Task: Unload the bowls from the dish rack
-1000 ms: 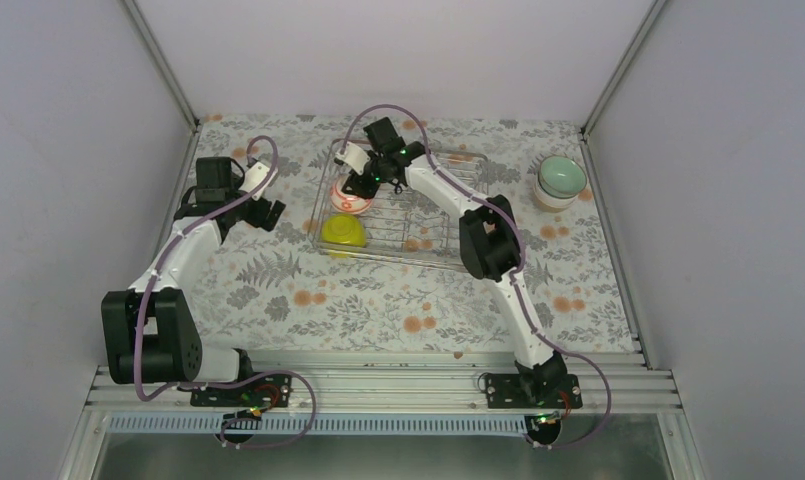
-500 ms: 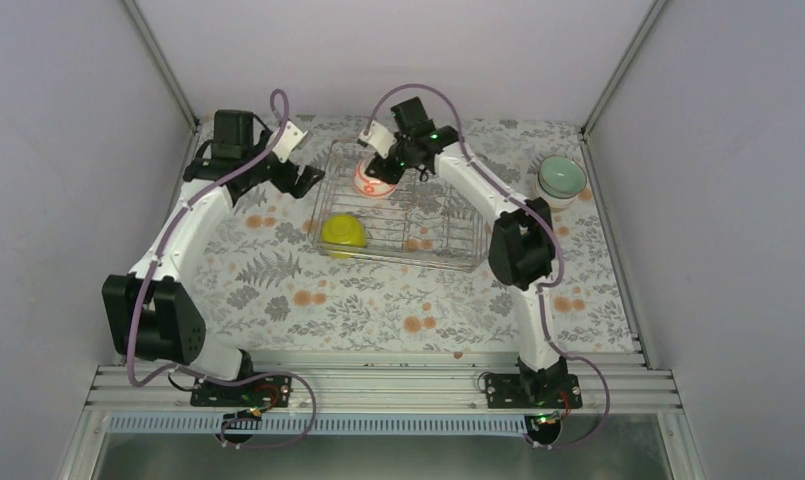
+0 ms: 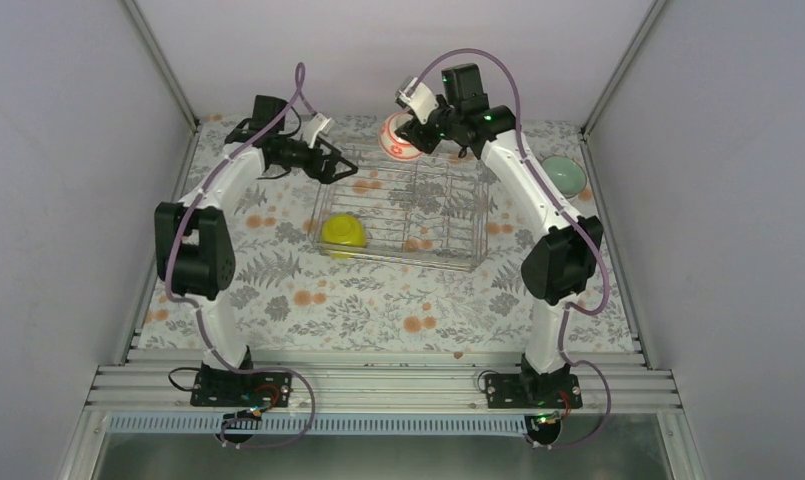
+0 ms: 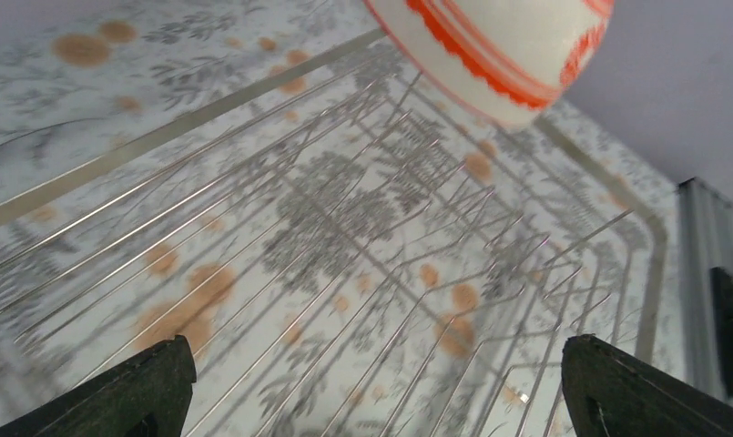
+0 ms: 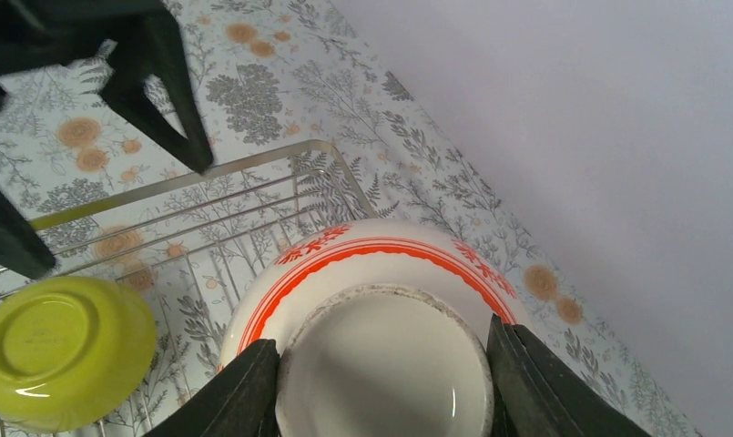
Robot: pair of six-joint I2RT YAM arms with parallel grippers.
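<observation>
Table (image 3: 378, 300) holds the green bowl (image 3: 563, 176), my right gripper (image 3: 418, 130) clasps the red-trimmed bowl (image 3: 394, 137), left gripper (image 3: 338, 164) gapes empty, yellow bowl (image 3: 343, 231) awaits in the dish rack (image 3: 448, 215).

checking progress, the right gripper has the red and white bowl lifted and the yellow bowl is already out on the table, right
The yellow bowl lies upside down inside the dish rack, not on the table; the top external view shows it. The right gripper does have the red and white bowl lifted.
</observation>
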